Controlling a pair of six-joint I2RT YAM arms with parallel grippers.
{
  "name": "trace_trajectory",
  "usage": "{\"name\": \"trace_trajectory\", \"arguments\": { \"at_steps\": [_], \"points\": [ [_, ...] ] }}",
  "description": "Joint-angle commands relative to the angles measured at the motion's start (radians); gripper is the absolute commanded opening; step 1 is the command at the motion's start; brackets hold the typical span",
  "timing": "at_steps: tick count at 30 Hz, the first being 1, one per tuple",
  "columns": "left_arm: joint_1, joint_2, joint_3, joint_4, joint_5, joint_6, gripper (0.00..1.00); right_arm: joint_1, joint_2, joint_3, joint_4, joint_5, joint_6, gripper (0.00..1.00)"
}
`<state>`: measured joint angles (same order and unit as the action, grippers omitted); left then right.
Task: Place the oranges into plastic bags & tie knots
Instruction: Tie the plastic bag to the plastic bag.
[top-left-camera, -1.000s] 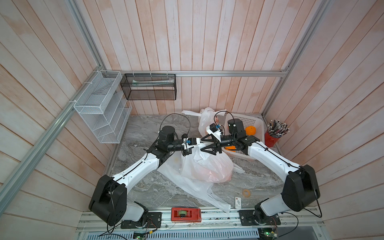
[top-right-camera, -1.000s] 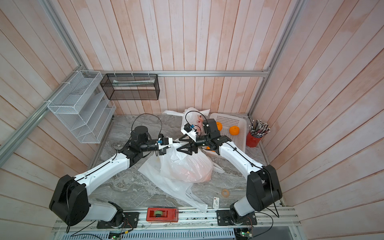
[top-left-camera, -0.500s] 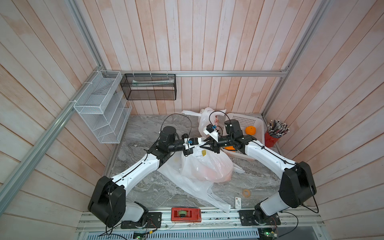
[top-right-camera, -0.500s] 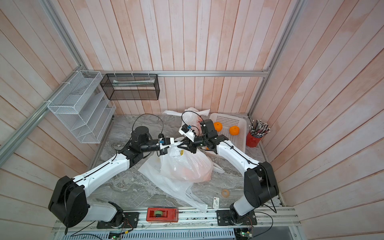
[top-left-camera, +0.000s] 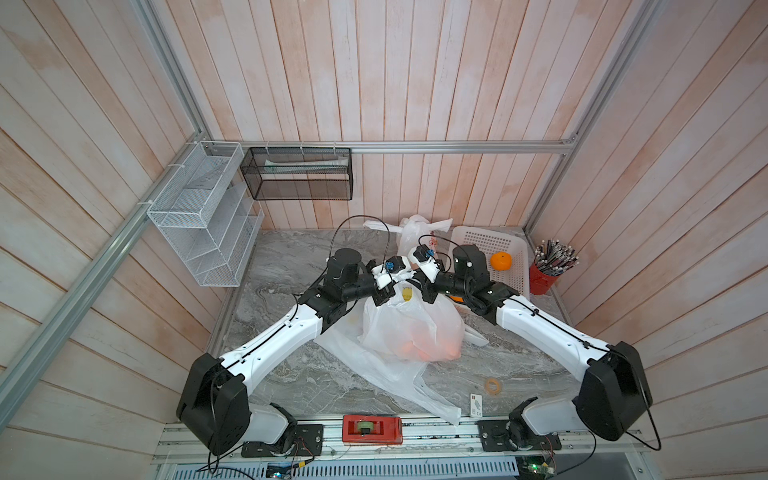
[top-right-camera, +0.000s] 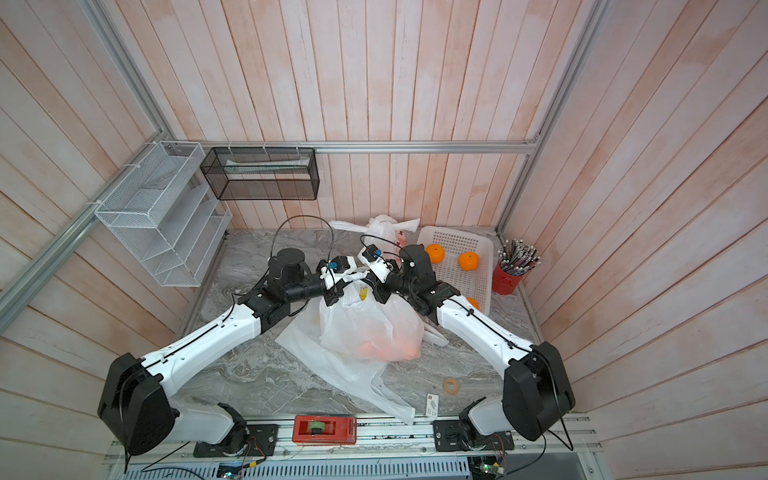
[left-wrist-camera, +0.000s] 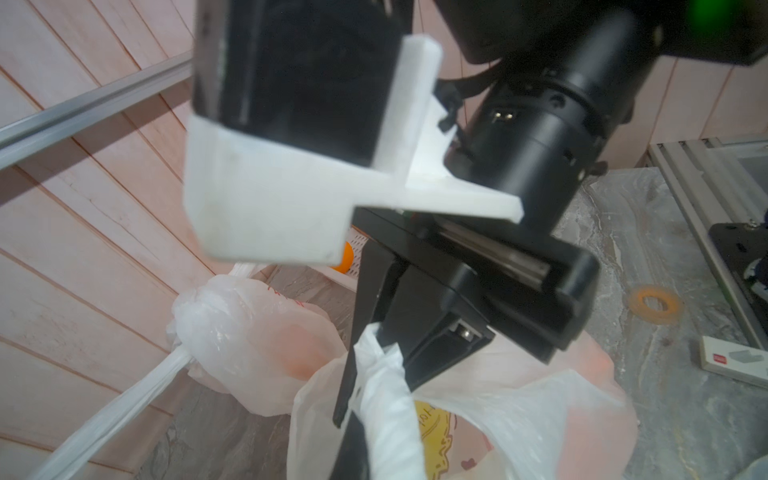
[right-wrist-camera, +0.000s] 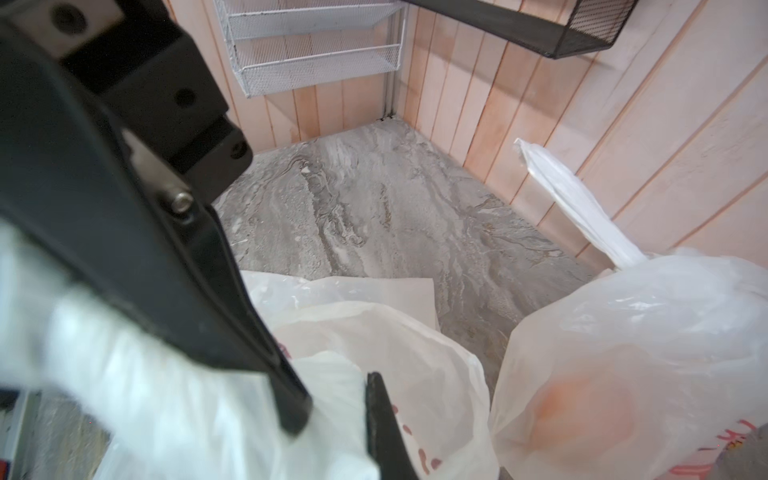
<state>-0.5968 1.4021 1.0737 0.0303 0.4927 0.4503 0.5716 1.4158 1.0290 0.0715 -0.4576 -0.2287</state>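
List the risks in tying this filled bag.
The left gripper and right gripper, both shut on the translucent white plastic bag's thin twisted handle strips, could tear or lose them when pulling.
The grippers sit close together and may collide.
The bag rests on a loose flat empty bag, which could drag along.

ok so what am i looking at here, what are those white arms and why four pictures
Those are two white-and-black robot arms, fixed at the front of a grey marbled tabletop, each ending in a two-fingered gripper. Two pictures look down from overhead, side by side; two come from cameras on the wrists. On the table: a thin translucent white plastic bag holding round oranges, a knotted bag behind it, a flat empty bag partly under it, a white perforated plastic basket with loose oranges, and a red cup of pencils. The left gripper and right gripper are both shut on that first bag's twisted handle strips.
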Motion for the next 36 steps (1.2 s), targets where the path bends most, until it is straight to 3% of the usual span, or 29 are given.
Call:
{"name": "trace_trajectory", "arguments": {
  "at_steps": [1,6,14,18,26,36],
  "points": [
    [-0.002,-0.028,-0.003,-0.023,-0.036,-0.143,0.08,-0.013,-0.016,-0.059,0.187,0.185,0.049,0.06],
    [0.023,-0.041,-0.029,-0.049,-0.027,-0.182,0.26,-0.006,-0.012,-0.072,0.223,0.128,0.056,0.06],
    [0.081,-0.077,-0.133,0.021,0.060,-0.225,0.34,0.002,-0.005,-0.087,0.257,0.022,0.083,0.06],
    [0.081,-0.072,-0.160,0.060,0.096,-0.231,0.30,0.009,0.004,-0.109,0.342,-0.019,0.134,0.06],
    [0.074,-0.063,-0.227,0.224,0.217,-0.303,0.09,0.042,0.065,-0.119,0.489,-0.071,0.208,0.06],
    [0.039,-0.040,-0.266,0.317,0.206,-0.354,0.12,0.056,0.087,-0.210,0.759,-0.176,0.346,0.06]
  ]
}}
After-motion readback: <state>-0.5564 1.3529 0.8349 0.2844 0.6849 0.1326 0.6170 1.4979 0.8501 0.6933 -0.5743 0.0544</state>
